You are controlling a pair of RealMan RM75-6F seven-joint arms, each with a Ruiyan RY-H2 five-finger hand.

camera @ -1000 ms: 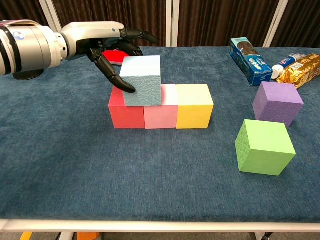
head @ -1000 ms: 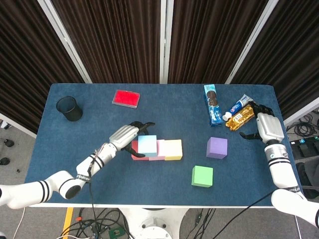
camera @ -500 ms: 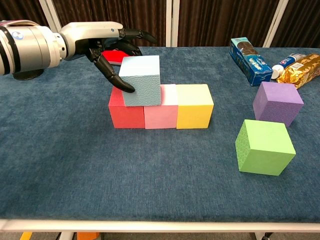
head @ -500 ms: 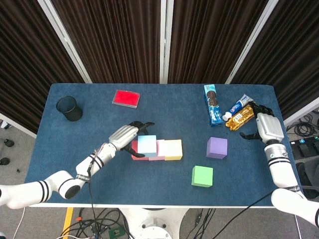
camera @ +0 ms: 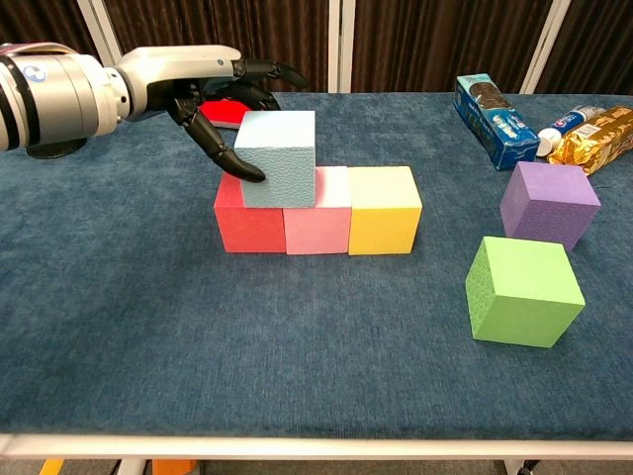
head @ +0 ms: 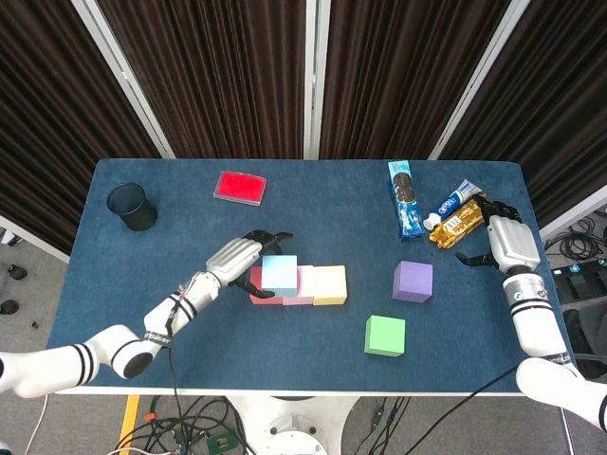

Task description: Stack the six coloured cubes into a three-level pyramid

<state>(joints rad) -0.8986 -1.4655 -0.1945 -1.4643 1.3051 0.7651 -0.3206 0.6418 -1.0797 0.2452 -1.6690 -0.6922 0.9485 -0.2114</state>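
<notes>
A red cube [camera: 247, 228], a pink cube [camera: 318, 226] and a yellow cube [camera: 384, 211] stand in a touching row mid-table. A light blue cube [camera: 278, 158] sits on top, straddling the red and pink ones, and shows in the head view too [head: 279, 274]. My left hand [camera: 198, 84] holds it, thumb on its front face and fingers reaching behind its top. The purple cube [head: 413, 281] and green cube [head: 385, 336] lie loose to the right. My right hand [head: 501, 243] rests near the table's right edge, fingers apart and holding nothing.
A black cup [head: 132, 207] stands at the far left and a flat red box [head: 240, 187] lies behind the row. A blue cookie pack [head: 406, 199], a toothpaste tube [head: 456, 198] and a golden snack pack [head: 456, 224] lie at the back right beside my right hand.
The light blue cube has shifted very slightly left on the red and pink cubes, with my left hand still on it. The right hand has not moved.
</notes>
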